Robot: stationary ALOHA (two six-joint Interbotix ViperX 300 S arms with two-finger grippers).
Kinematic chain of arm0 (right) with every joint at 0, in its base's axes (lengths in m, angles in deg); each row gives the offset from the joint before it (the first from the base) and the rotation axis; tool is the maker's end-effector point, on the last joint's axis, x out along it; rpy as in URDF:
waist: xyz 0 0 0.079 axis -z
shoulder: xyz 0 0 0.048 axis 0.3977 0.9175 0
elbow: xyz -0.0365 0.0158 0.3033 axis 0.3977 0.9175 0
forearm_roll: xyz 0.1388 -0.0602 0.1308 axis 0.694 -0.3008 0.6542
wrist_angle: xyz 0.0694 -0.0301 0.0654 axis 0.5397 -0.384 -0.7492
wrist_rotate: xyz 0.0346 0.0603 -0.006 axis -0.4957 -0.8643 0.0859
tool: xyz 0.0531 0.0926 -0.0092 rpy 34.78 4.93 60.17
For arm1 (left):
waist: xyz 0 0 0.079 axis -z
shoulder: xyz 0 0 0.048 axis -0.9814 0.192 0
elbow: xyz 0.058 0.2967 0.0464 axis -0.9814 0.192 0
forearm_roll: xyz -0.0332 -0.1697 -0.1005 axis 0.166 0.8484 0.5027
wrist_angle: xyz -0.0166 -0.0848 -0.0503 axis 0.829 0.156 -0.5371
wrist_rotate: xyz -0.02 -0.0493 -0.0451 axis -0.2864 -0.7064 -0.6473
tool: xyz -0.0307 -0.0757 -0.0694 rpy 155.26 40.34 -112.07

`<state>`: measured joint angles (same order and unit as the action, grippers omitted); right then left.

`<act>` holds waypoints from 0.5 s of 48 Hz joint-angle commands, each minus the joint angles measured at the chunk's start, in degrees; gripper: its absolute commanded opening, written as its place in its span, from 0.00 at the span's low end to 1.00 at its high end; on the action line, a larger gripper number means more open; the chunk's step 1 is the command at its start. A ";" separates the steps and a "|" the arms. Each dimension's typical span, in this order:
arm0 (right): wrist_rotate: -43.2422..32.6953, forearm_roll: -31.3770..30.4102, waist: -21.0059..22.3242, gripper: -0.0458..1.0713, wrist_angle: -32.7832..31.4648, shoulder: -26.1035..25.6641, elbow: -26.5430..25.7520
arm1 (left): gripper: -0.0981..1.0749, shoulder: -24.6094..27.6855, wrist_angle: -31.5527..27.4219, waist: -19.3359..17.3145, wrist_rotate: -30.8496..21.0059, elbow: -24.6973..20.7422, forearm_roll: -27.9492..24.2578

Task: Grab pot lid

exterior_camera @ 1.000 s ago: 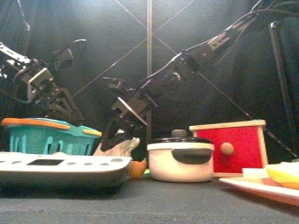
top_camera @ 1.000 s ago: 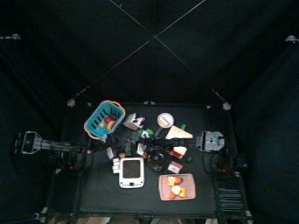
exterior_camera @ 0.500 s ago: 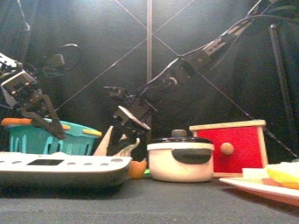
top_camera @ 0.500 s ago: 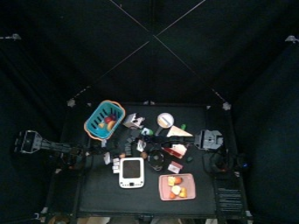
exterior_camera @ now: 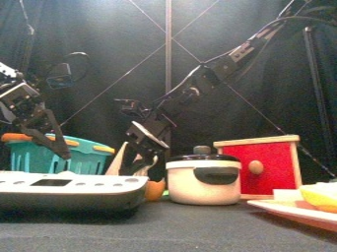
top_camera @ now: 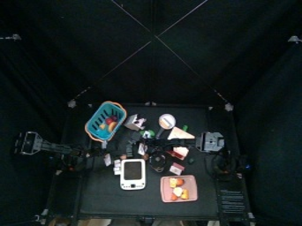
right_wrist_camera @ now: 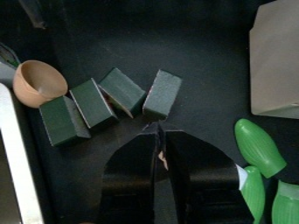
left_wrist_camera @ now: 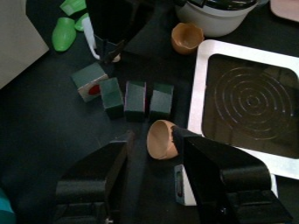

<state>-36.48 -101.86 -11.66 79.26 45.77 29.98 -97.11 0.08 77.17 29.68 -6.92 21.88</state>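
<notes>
Working the lid grab — pot lid (exterior_camera: 200, 158) is sitting on the white pot (exterior_camera: 200, 183), beside the red box (exterior_camera: 266, 165), knob up and clear. My right gripper (exterior_camera: 134, 162) is hanging just beside the pot, over the green blocks (right_wrist_camera: 103, 98), fingers closed on a small tan thing. I am judging they need to part before I centre over the knob and descend straight, so the pot is not nudged. My left gripper (left_wrist_camera: 156, 149) is hovering spread apart by the basket (exterior_camera: 53, 153) — keeping clear.
</notes>
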 commanded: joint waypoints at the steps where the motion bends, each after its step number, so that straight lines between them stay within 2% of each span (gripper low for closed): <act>1: 0.00 0.09 0.26 0.50 0.53 -1.14 -2.11 | 0.76 0.00 0.26 -0.18 0.09 -0.70 -0.09; 24: 0.00 -0.35 0.70 0.50 0.00 1.14 -5.36 | 0.76 0.00 0.18 -0.35 0.09 -0.18 0.00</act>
<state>-36.57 -102.13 -11.30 79.18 48.58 26.11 -97.11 0.08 77.00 29.68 -6.40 21.88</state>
